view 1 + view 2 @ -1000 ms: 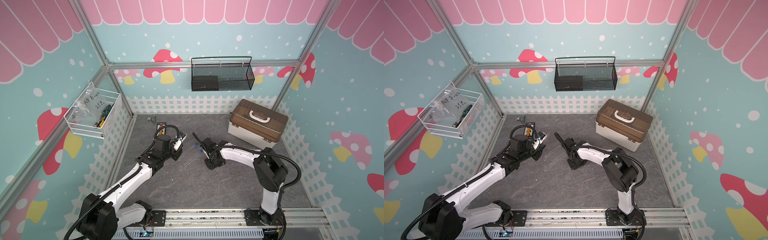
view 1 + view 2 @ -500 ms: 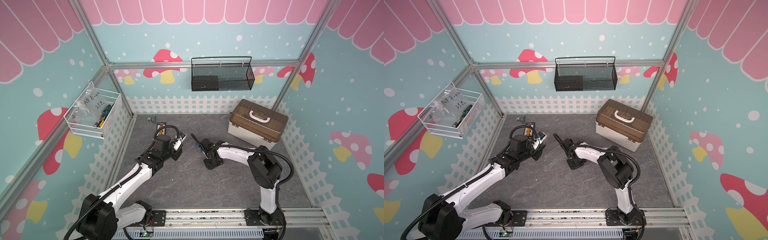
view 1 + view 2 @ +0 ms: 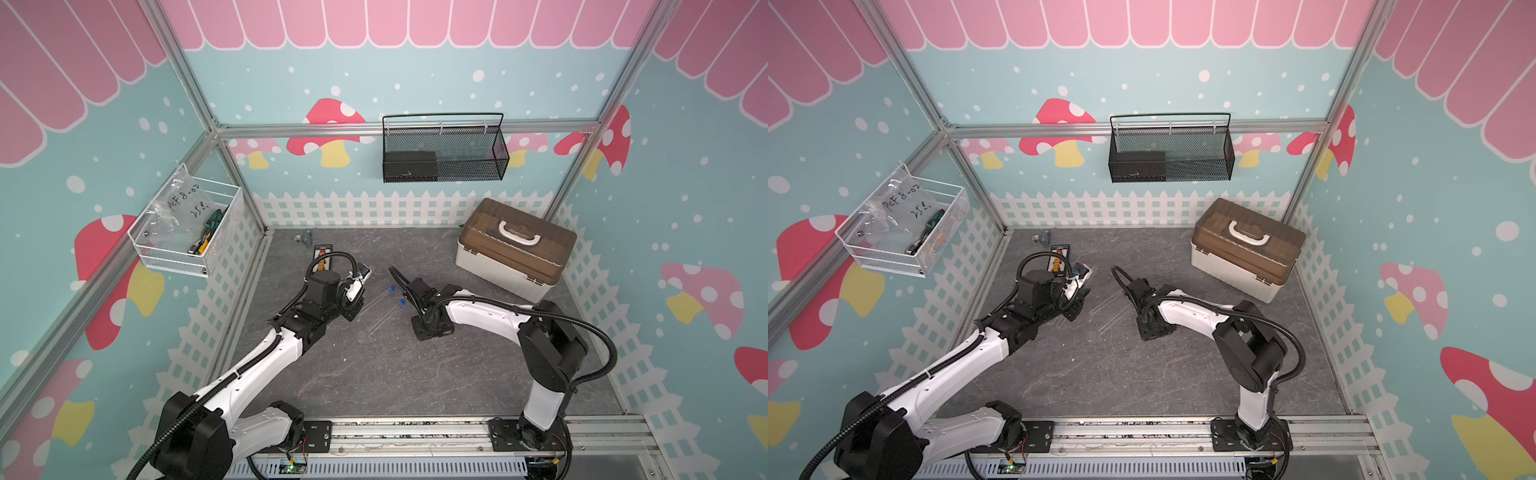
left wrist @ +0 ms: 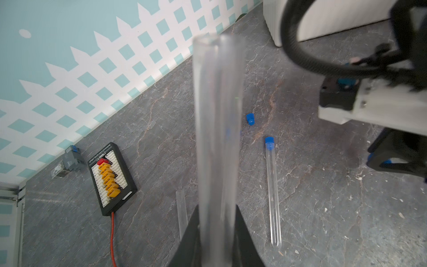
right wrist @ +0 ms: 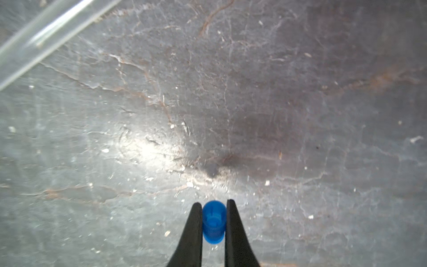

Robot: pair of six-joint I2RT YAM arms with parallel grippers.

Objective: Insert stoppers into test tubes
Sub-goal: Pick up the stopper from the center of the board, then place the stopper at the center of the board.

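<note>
Arms: two, the left arm (image 3: 257, 365) and the right arm (image 3: 482, 318), each carrying one tool, the left tool (image 4: 216, 208) and the right tool (image 5: 213, 204). Tubes: three countable, namely a gripped tube (image 4: 217, 115), a stoppered tube (image 4: 272, 191) lying on the surface (image 4: 323, 208), and a bare tube (image 4: 181, 215) partly hidden. Stoppers: three, namely a loose stopper (image 4: 250, 119), a fitted stopper (image 4: 269, 140) and a pinched stopper (image 5: 213, 222); a blue smear behind the gripped tube cannot be counted. Baskets: two, a black basket (image 3: 469, 153) and a white basket (image 3: 174, 262). Also one case (image 3: 498, 257) and one connector board (image 4: 111, 178).

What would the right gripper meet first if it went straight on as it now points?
Probably the grey tabletop, with the blue stopper held in the right gripper touching first; depth is unclear. The test tube lies off to one side.
</note>
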